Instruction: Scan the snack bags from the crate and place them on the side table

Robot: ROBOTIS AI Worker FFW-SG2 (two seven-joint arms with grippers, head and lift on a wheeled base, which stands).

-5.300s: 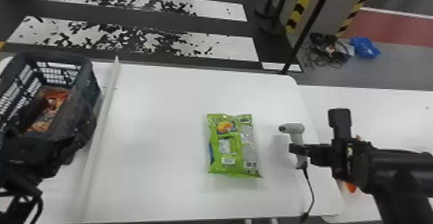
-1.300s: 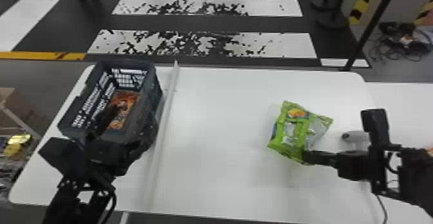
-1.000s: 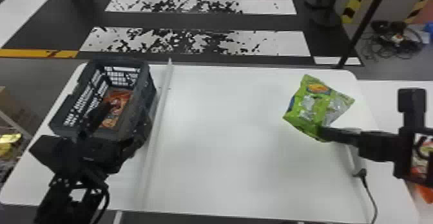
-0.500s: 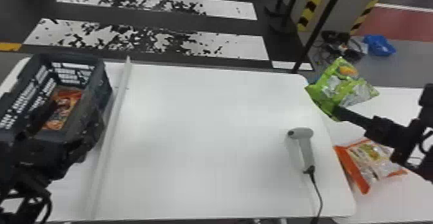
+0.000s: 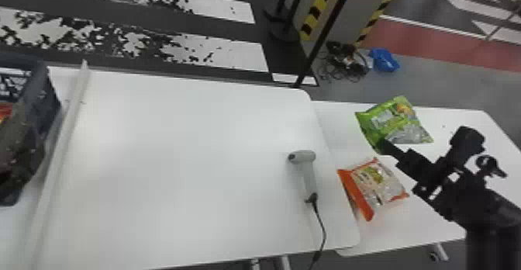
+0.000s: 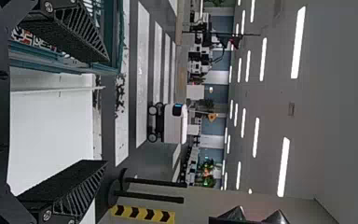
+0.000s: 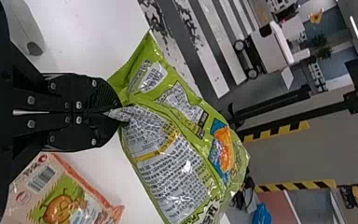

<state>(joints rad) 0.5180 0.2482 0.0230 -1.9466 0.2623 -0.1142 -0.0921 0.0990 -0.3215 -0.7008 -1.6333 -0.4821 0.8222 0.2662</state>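
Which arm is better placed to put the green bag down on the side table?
Right: its gripper already grips the green bag, seemingly over the side table.

Beneath the right tool (image 5: pixel 383 146), side worktop (image 5: pixel 420 223). Between its fingertips, gripped bag (image 5: pixel 395 121), extending behind them, over the side worktop. Before the tool and slightly left, second bag (image 5: pixel 378 186), on the side worktop, just beside the main worktop (image 5: pixel 186 153). Left of the tool and a little before it, scanner (image 5: pixel 308 172), on the main worktop near its right edge, cable (image 5: pixel 321 226) running forward over the front edge. Well apart to the left, bar (image 5: pixel 64 143) across the main worktop; past it, crate (image 5: pixel 43 90) with contents (image 5: pixel 4 111) inside. Far behind the tool, cable heap (image 5: pixel 347 61) on the floor.
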